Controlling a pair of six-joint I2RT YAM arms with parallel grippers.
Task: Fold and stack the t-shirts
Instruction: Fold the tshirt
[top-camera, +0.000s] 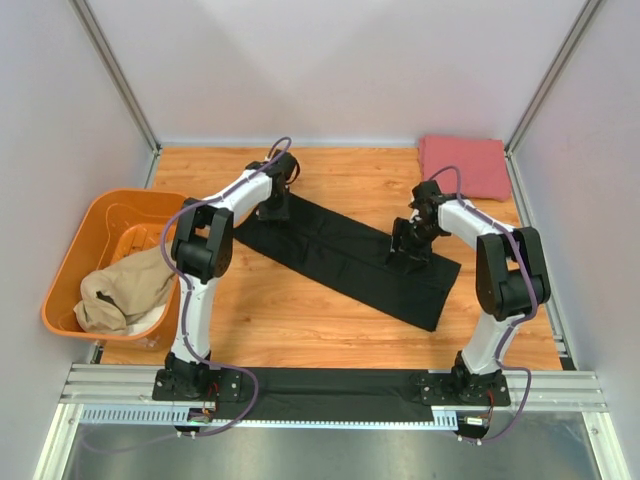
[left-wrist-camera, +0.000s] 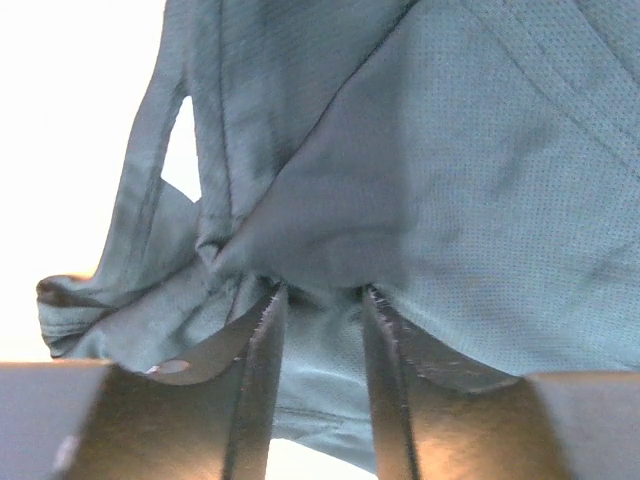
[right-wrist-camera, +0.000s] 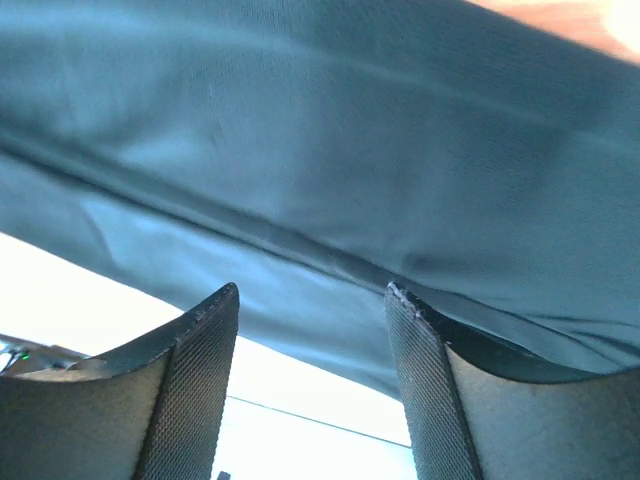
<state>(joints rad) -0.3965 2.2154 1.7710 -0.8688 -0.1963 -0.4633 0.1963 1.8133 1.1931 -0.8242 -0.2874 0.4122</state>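
- Black t-shirt (top-camera: 345, 255), folded to a long strip, lies slantwise on the table (top-camera: 290, 320); its long axis runs near-right to far-left.
- Right gripper (top-camera: 410, 248) stands at the strip's near-right end, jaws apart around cloth.
- Left gripper (top-camera: 272, 207) stands at the strip's far-left end, jaws part open over the cloth.

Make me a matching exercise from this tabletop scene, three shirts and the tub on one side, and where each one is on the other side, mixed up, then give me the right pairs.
Things:
1. black t-shirt
2. pinkish-red t-shirt
3. tan t-shirt
4. orange tub

Places:
A. hanging over the tub's near rim
B. folded at the far right corner of the table
C. spread in a long strip across the middle of the table, between the two arms
D. at the left edge of the table

Pairs: 1-C, 2-B, 3-A, 4-D
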